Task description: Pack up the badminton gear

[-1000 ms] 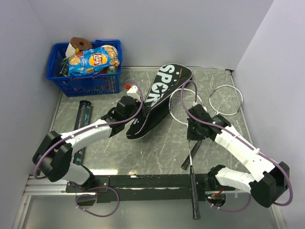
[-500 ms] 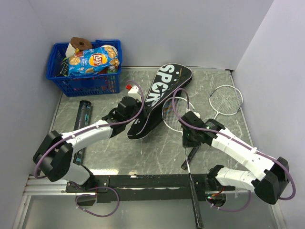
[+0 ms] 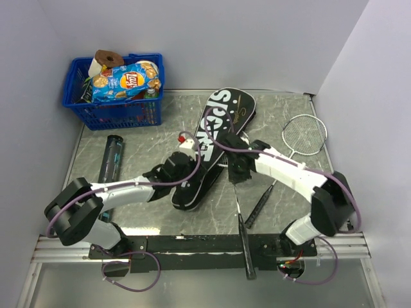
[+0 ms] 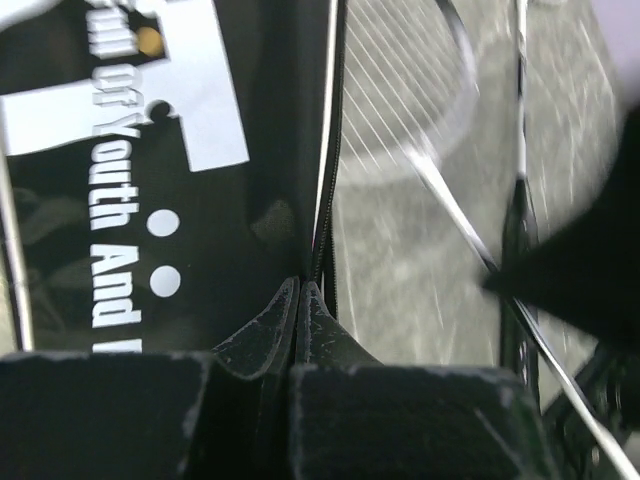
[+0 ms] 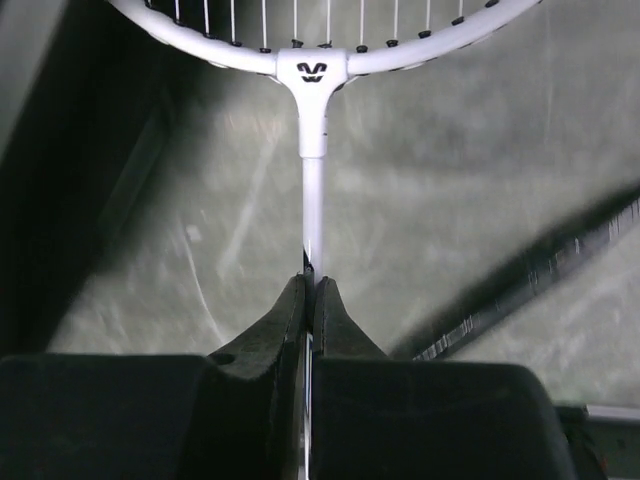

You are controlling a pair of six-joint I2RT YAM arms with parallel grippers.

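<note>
The black "SPORT" cover (image 3: 218, 122) lies slanted mid-table. My left gripper (image 3: 184, 174) is shut on its side edge; in the left wrist view the gripper (image 4: 300, 287) pinches the cover (image 4: 120, 150), with racket strings (image 4: 395, 110) beside it. My right gripper (image 3: 236, 172) is shut on a silver racket's shaft (image 5: 313, 190), seen in the right wrist view (image 5: 311, 285). This racket's head is mostly hidden at the cover's edge, and its black handle (image 3: 246, 250) points toward me. The second racket (image 3: 304, 133) lies at the right. The dark tube (image 3: 110, 160) lies at the left. No shuttlecocks show.
The blue basket (image 3: 96, 112) of snacks stands at the back left corner. The second racket's black handle (image 3: 257, 208) lies just right of the held racket's shaft and shows in the right wrist view (image 5: 540, 270). Walls close the back and both sides.
My right gripper has carried the racket left, and its head has gone from open table to the cover's edge. My left gripper shifted toward me with the cover's edge.
</note>
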